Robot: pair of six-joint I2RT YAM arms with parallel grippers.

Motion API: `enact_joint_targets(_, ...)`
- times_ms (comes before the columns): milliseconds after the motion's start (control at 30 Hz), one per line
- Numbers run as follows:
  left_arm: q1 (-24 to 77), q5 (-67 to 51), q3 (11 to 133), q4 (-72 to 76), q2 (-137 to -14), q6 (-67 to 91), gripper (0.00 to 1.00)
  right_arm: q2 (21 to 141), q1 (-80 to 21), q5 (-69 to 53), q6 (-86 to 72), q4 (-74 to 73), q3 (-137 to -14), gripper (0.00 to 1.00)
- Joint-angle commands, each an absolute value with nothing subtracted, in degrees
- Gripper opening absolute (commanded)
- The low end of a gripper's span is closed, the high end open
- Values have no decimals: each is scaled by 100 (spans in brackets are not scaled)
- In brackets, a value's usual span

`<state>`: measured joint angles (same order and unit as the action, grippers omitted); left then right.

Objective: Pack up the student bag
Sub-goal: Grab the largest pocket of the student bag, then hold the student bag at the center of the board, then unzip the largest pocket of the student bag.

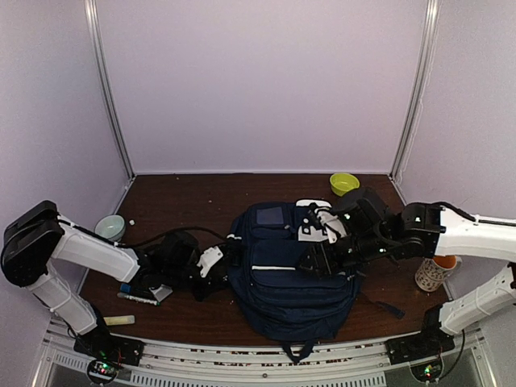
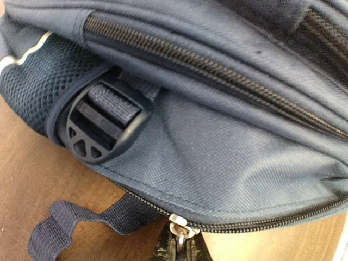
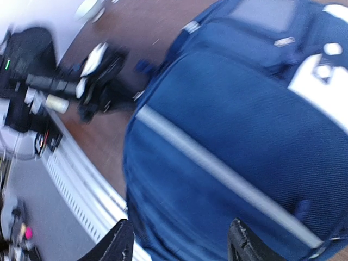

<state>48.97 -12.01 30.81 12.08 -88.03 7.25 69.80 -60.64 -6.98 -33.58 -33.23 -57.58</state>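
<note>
The navy student bag (image 1: pixel 286 274) lies flat in the middle of the brown surface (image 1: pixel 185 201), its white stripe trim facing up and a dark strap trailing off its near end. At the bag's left side, the left fingers (image 2: pixel 163 253) are pinched tight on a small metal zipper pull (image 2: pixel 178 231) at the end of a closed zip, just below a black plastic buckle (image 2: pixel 98 122) set against mesh. The right fingers (image 3: pixel 117 242) stand well apart above the bag's right half, near the white patch (image 1: pixel 310 230), with nothing held between them; whether they touch the fabric cannot be told. A green bowl (image 1: pixel 344 183) sits at the far edge, a pale bowl (image 1: pixel 110 227) at the left, a patterned cup (image 1: pixel 435 274) at the right, and a marker (image 1: pixel 139 299) lies near the left arm.
</note>
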Motion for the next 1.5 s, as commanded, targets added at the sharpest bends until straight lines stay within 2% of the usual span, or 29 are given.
enact_joint_targets(0, 4792, -746, 3327, 934, -8815, 897, 0, 7364, -6742, -1163, -3167, -3006, -5801, 59)
enact_joint_targets(200, 4425, -797, 3670, 782, -8920, 1063, 0, 8123, -7354, -1394, -3041, -2646, -6090, 56)
enact_joint_targets(633, 4373, -954, 3617, 508, -8869, 1130, 0, 9789, -7373, -917, -3455, -2217, -6550, 49)
enact_joint_targets(1100, 4405, -1277, 3089, 353, -8259, 1405, 0, 10124, -7143, -336, -3576, -2250, -6859, 48)
enact_joint_targets(1467, 4997, -1258, 3131, -135, -7859, 1446, 0, 10364, -7012, -202, -3424, -2316, -7399, 47)
